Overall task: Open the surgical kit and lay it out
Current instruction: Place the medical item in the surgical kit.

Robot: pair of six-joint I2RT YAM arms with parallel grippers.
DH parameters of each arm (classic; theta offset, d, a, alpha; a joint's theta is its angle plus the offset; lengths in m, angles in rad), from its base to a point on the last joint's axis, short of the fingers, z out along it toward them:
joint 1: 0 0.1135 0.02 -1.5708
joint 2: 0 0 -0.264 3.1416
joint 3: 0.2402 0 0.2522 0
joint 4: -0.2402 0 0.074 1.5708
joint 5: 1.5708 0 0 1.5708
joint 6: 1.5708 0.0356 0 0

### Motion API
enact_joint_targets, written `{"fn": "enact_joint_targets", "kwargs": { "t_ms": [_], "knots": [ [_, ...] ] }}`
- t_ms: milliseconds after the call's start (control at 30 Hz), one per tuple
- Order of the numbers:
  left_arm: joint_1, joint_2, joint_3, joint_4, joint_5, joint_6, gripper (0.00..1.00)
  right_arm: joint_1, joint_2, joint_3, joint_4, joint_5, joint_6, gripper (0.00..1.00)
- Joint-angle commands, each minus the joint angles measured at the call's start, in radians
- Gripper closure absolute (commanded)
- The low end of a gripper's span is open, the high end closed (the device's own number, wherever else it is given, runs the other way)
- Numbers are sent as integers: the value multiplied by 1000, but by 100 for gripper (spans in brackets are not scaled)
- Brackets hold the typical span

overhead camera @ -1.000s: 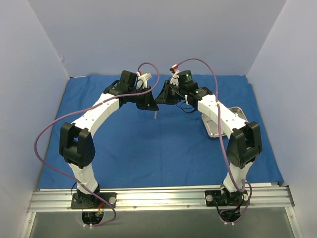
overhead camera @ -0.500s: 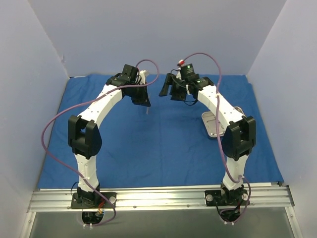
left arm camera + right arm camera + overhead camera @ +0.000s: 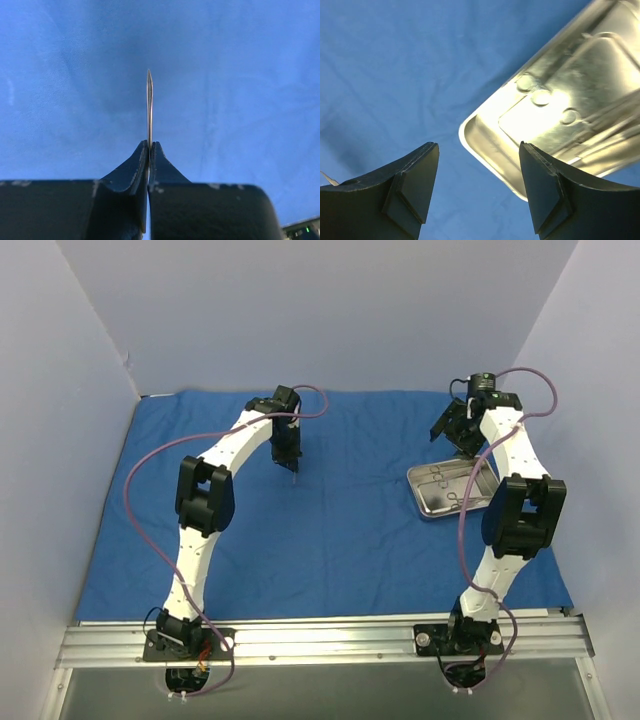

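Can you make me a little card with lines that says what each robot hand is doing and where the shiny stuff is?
left gripper: shut on a thin pointed instrument, tip pointing down at the cloth
right gripper: open, holding nothing, near the tray's corner
tray: lies on the cloth, on the right side
in the tray: silver instruments, too small to count
blue cloth: spread out under everything
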Motion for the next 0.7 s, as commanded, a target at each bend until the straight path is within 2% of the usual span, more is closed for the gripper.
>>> {"fn": "enact_joint_targets", "kwargs": {
  "t_ms": [0,133,367,567,667],
  "knots": [
    [-18,22,65,-19,-80,-59,98,-8,-66,-8,-70,-4,-27,34],
    [-15,87,134,-34,-63,-57,98,-28,-69,-36,-67,-19,-40,34],
    [20,79,99,-43,-80,-92,98,-48,-48,-56,-41,-47,-35,35],
    [60,29,83,-103,-299,-206,98,-45,-37,-79,-32,-70,-27,35],
    [123,15,69,-109,-328,-270,98,-40,-31,-70,-40,-70,-32,35]
  ]
}}
